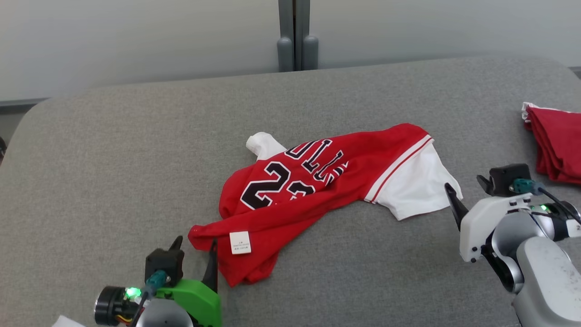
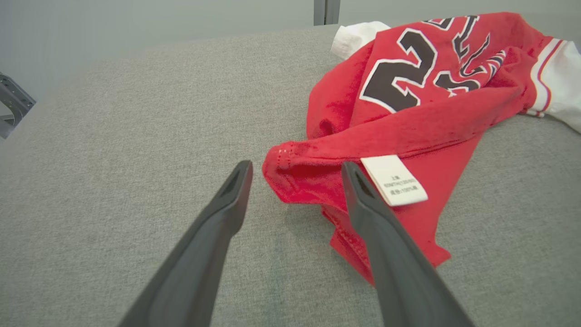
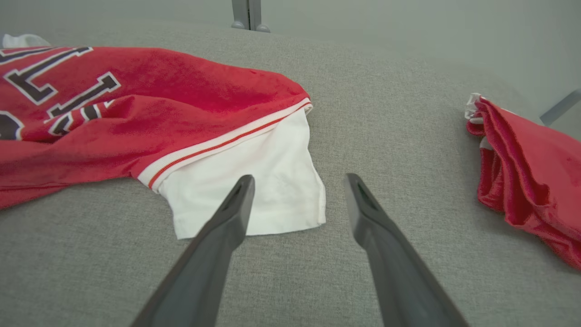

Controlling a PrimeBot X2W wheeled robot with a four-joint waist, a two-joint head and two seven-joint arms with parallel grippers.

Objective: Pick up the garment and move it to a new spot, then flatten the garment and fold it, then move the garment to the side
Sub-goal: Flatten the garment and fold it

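- The grey padded surface (image 1: pixel 136 159) ends at a rounded far edge, with a grey post (image 1: pixel 297 41) standing behind its middle.
- We see bare surface all along the left of the garment (image 1: pixel 317 181), and a wide bare band behind it up to the far edge.
- On the right, a folded red cloth (image 1: pixel 556 145) lies at the surface's right edge, well apart from the garment, with a bare gap between them.
- The garment, a crumpled red jersey with black numbers, lies near the middle of the surface, its white sleeve (image 1: pixel 415 186) toward the right.
- The left tool (image 2: pixel 296 167) is spread open around the garment's near hem corner (image 2: pixel 277 159): one finger lies over bare surface, the other over red cloth beside the white label (image 2: pixel 394 179). We cannot tell whether it touches.
- The right tool (image 3: pixel 299 178) is also spread open, holding nothing, with one finger over the sleeve's near end and the other over bare surface beside it.
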